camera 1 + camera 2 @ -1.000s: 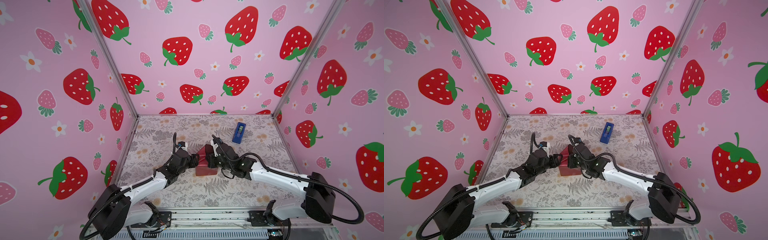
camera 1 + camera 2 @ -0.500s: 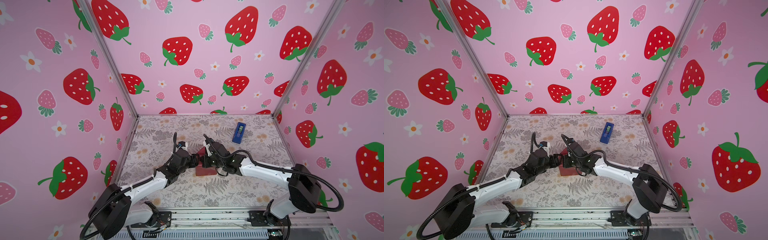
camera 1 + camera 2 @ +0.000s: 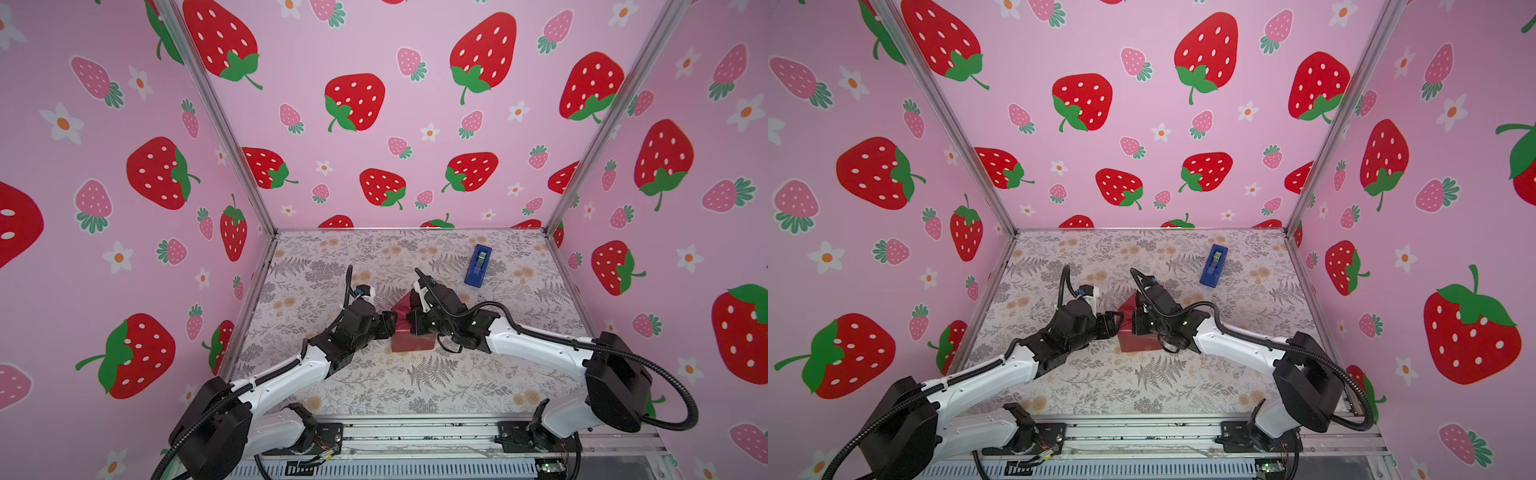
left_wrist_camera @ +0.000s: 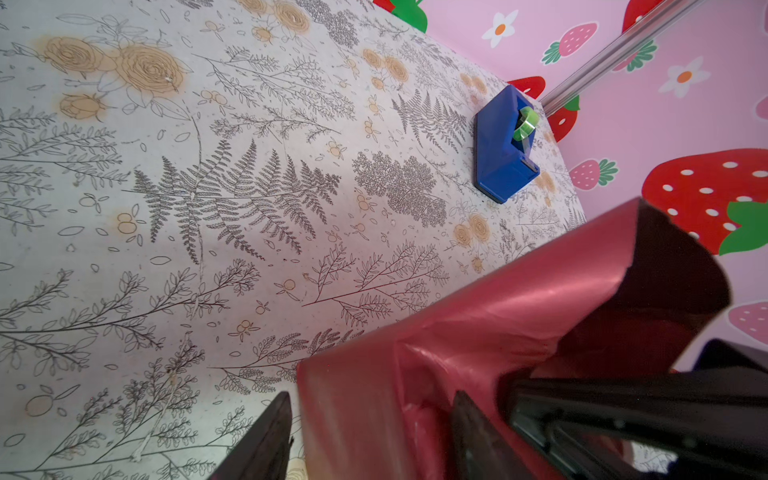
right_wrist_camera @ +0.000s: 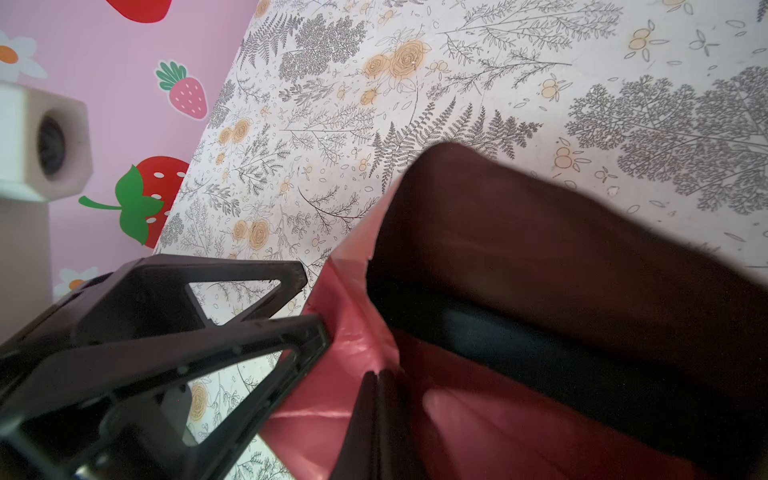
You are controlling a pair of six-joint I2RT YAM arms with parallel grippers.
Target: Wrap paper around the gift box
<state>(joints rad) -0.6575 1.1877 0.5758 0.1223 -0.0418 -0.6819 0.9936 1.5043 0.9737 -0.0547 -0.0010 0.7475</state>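
Fern-print table (image 3: 415,386): my right jaws are pressed together at a fold of the paper (image 4: 498,299); left jaws stand apart, straddling a wrapped corner. I see the gift box (image 5: 519,345) inside that open red sleeve. Blue tape dispenser (image 3: 478,266) sits well apart.

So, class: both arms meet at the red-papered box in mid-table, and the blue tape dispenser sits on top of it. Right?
Not quite. The tape dispenser stands on the table, apart from the paper, toward the back right; both top views show it. The rest holds.
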